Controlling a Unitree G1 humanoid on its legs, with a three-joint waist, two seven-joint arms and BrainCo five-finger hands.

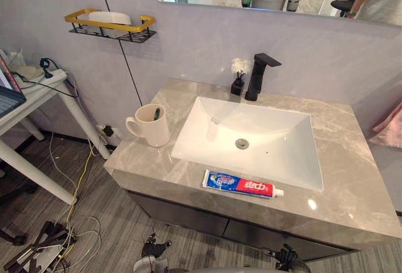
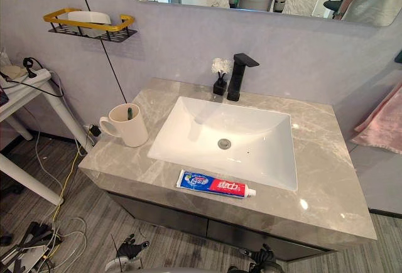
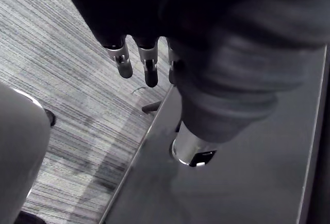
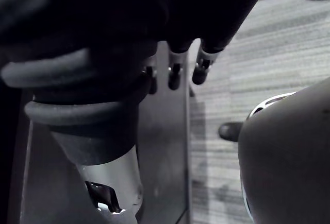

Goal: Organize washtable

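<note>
Two task items sit on the grey marble countertop.

Left eye view: the toothpaste tube lies flat on the narrow front strip, between the white basin and the counter's front edge, just beside the basin's front rim. Its cap points to my right. The cream mug stands upright on the left strip, handle turned outward, between the basin's left rim and the counter's left edge. A dark green stick leans inside it; I cannot tell what it is. The black faucet and a small black vase with white flowers stand at the back rim, close together. The widest bare room is the counter to the right of the basin.

Right eye view: a yellow-and-black wall shelf hangs up and left of the counter, well apart from the mug. A white side table crowds the left flank. A pink towel hangs past the right edge.

Left wrist view: the left hand hangs low before the dark cabinet front, over the grey plank floor. Its fingers are relaxed, straight and grasp nothing.

Right wrist view: the right hand hangs likewise beside the cabinet, its fingers slack and empty.
</note>
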